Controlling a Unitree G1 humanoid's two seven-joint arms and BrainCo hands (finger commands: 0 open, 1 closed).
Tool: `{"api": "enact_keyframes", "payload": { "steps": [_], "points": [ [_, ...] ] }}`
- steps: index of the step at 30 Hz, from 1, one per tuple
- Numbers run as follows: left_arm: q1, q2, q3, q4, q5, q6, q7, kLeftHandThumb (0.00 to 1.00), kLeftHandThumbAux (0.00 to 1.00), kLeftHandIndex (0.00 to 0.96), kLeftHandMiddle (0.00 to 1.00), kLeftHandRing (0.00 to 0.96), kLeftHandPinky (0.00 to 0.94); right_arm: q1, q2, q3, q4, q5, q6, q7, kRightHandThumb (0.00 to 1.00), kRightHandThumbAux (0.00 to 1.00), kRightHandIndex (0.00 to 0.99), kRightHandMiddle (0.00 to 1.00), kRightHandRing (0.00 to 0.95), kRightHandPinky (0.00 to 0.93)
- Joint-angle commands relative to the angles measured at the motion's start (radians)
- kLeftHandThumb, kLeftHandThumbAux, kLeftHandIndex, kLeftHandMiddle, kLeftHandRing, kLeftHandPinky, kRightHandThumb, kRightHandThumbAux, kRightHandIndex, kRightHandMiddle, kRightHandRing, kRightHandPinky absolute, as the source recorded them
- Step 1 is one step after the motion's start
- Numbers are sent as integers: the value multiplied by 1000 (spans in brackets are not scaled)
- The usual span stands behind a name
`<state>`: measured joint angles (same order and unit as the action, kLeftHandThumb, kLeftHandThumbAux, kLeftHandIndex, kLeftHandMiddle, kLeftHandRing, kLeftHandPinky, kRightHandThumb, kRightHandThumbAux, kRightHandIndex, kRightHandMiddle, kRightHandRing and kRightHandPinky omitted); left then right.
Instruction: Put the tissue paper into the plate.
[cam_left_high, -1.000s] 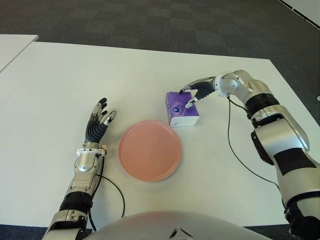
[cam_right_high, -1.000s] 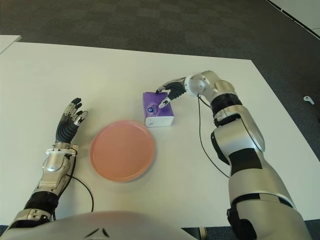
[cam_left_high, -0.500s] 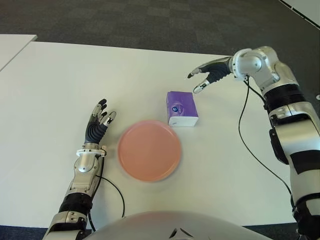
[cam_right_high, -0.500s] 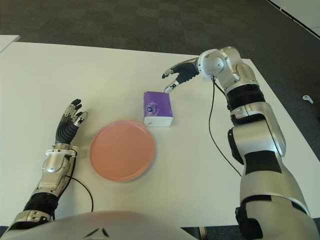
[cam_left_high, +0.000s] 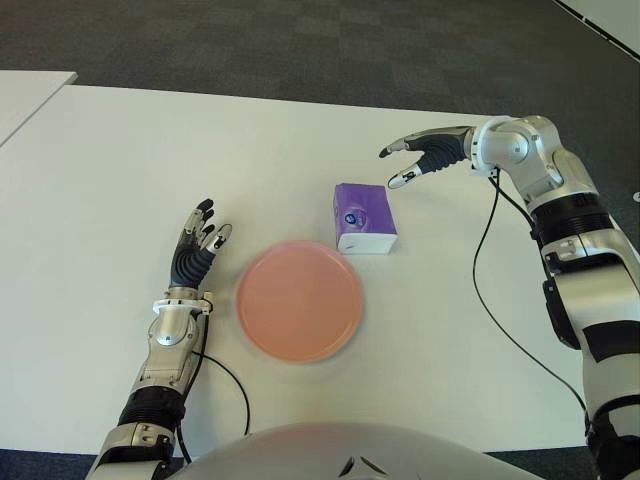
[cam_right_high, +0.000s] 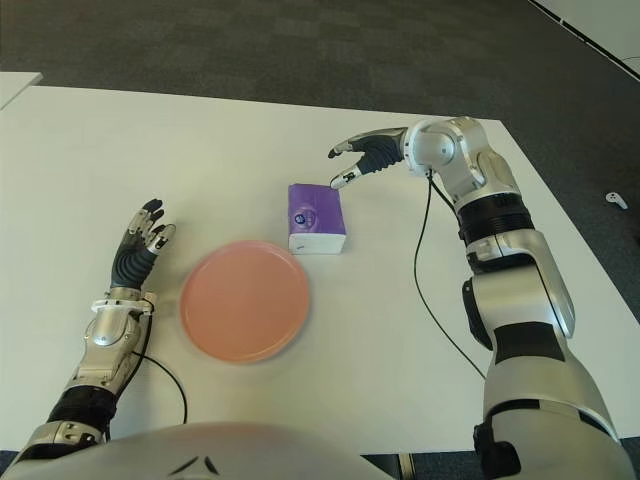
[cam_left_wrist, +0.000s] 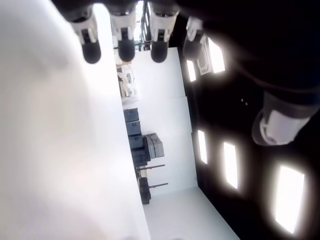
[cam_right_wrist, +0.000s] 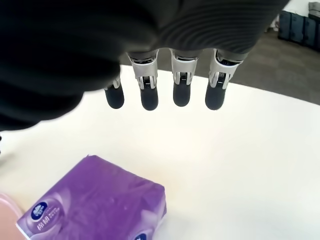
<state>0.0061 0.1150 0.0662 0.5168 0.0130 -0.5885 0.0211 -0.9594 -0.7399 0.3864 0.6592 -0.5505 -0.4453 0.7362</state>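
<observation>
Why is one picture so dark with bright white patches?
In the left wrist view, ceiling lights glare against a dark ceiling; the left hand shows as a dark palm and silvery fingers with dark tips. In the right wrist view, the nearby right hand looks dark, while the tissue pack stays sharp.

A tissue pack (cam_left_high: 364, 217) lies on the table (cam_left_high: 100, 150), just behind and to the right of a plate (cam_left_high: 299, 300), near its rim; whether they touch cannot be told. The right hand (cam_left_high: 425, 157) shows above the table, behind and right of the pack, apart from it. The left hand (cam_left_high: 197, 245) shows left of the plate.
</observation>
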Motion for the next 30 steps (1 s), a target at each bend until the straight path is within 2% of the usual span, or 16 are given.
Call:
{"api": "enact_keyframes", "payload": {
  "steps": [1, 4, 10, 22, 25, 30],
  "points": [
    [56, -16, -6, 49, 3, 18, -11, 0, 473, 0, 0, 0, 0, 28, -6, -12, -1, 7, -30, -36, 265, 226, 8, 0, 10, 171],
    [57, -16, -7, 44, 3, 24, -11, 0, 473, 0, 0, 0, 0, 46, -12, -20, -18, 16, -41, -43, 261, 225, 5, 0, 3, 90],
    [64, -18, -6, 32, 3, 30, -7, 0, 477, 0, 0, 0, 0, 94, -20, -43, -78, 40, -58, -61, 243, 234, 1, 0, 0, 16],
    [70, -17, -6, 32, 10, 26, -3, 0, 473, 0, 0, 0, 0, 162, -26, -64, -189, 84, -31, -14, 245, 250, 0, 0, 0, 0],
    [66, -16, -4, 42, 11, 19, -2, 0, 472, 0, 0, 0, 0, 201, -2, -43, -168, 41, -36, -77, 251, 257, 0, 0, 0, 0],
    [60, -16, -3, 53, 13, 11, 1, 0, 471, 0, 0, 0, 0, 207, 24, -25, -129, 8, -59, -147, 255, 263, 0, 0, 0, 0]
  ]
}}
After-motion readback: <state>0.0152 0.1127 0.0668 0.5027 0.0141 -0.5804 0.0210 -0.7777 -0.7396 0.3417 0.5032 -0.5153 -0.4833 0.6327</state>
